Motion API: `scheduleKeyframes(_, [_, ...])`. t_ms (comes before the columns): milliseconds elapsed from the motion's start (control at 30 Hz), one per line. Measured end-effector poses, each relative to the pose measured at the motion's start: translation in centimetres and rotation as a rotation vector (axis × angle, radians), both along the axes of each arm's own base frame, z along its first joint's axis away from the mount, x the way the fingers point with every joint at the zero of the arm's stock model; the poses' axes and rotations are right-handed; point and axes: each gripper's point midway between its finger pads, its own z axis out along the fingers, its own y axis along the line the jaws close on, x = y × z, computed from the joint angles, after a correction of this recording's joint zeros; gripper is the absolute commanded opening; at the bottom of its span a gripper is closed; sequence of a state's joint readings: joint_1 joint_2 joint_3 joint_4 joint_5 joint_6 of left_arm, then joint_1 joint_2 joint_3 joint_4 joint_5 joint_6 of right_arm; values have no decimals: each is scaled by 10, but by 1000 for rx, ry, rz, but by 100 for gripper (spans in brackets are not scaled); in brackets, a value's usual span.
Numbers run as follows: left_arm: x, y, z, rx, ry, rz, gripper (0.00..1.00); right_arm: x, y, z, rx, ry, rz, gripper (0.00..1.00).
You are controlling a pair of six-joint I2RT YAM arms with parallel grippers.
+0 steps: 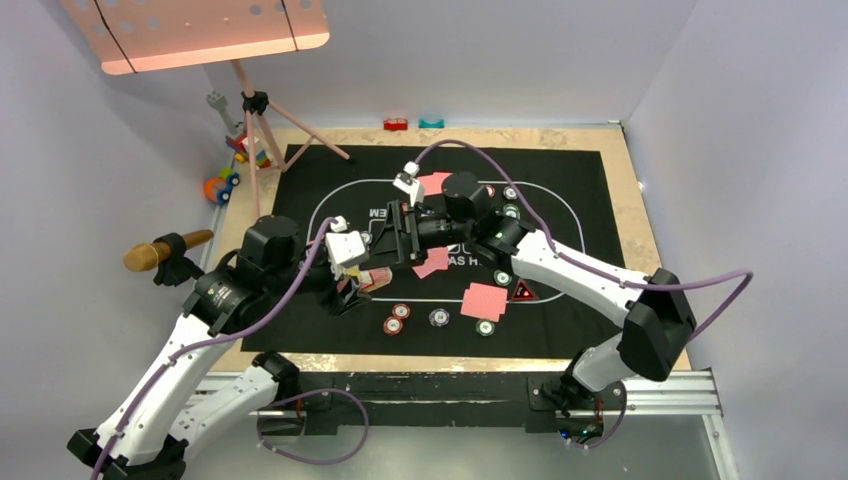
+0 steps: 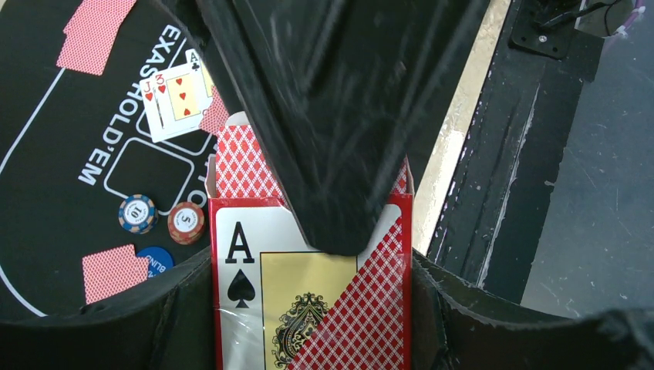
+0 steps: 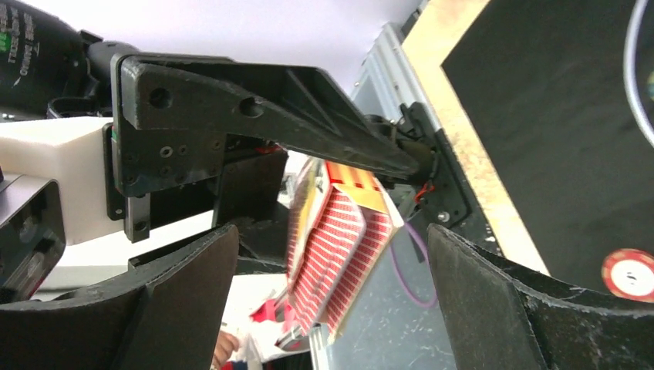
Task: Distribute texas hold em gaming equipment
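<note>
Cardboard card box [image 2: 308, 293], glossy, with a red diamond pattern and a printed ace of spades, sits clamped in the left hand [image 1: 350, 290] at lower centre of the left wrist view, its flap open. The right hand [image 1: 400, 232] has its black fingers spread wide just beside the box. On the black felt mat [image 1: 560, 185] over the wooden bench [image 1: 640, 215] lie flat red-backed cards [image 1: 484, 300], three face-up cards [image 2: 176, 96], round ridged chips [image 1: 396, 322] and a triangular marker [image 1: 522, 292].
</note>
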State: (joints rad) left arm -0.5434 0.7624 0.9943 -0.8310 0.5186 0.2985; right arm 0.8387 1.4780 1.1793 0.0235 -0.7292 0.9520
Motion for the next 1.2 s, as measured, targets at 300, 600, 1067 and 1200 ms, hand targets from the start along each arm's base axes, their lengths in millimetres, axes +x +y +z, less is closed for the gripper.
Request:
scheduleKeyframes(300, [2,1,-1,8,-3,12,5,-18,24,1,60,48,69,50])
scheduleKeyframes(600, [4,2,-2,18,-9,10,72,-16,21,-11,77,102,43,12])
scheduleKeyframes(1067, [42,33,19,30,49,256,100,13,-5,-68,-71,107,-93,7])
scheduleKeyframes(1200, [53,47,16,20,83,343,100,15,-2,-99,-138,98,-94,7])
